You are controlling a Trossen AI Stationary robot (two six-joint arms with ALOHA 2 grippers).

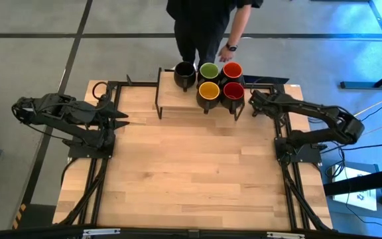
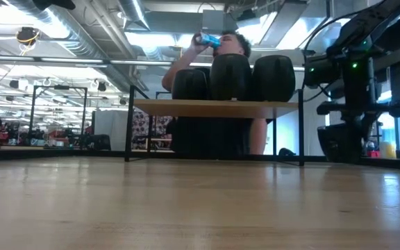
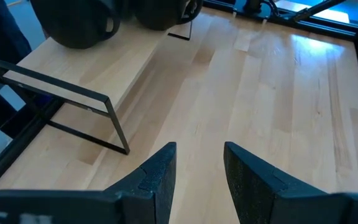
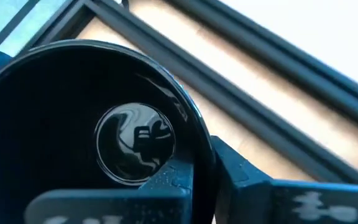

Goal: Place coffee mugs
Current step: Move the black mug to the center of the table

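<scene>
Five black coffee mugs stand on a raised wooden shelf (image 1: 178, 99) at the table's far edge. Their insides are black (image 1: 185, 72), green (image 1: 209, 70), red (image 1: 231, 69), yellow (image 1: 209, 90) and red (image 1: 233, 90). In the low view they show as dark round shapes (image 2: 229, 76). A sixth mug with a glossy black inside (image 4: 98, 118) fills the right wrist view. My right gripper (image 1: 252, 99) (image 4: 207, 168) is shut on it, just right of the shelf; my arm hides this mug from above. My left gripper (image 1: 121, 116) (image 3: 197, 174) hangs open over the table's left side, touching nothing. My right gripper has the black-inside mug by its rim wall (image 4: 197, 134). One finger (image 4: 173, 183) is inside the mug and the other (image 4: 241, 177) is outside. The mug's open mouth faces my wrist camera. I cannot tell whether the mug is lifted or resting on something.
A person stands behind the far edge with a hand (image 1: 231, 48) hanging down behind the shelf, and drinks from a blue can (image 2: 210, 40). Black frame rails (image 4: 241, 93) run along the table's edges. Bare wood (image 1: 191, 172) stretches between my arms and toward the near edge.
</scene>
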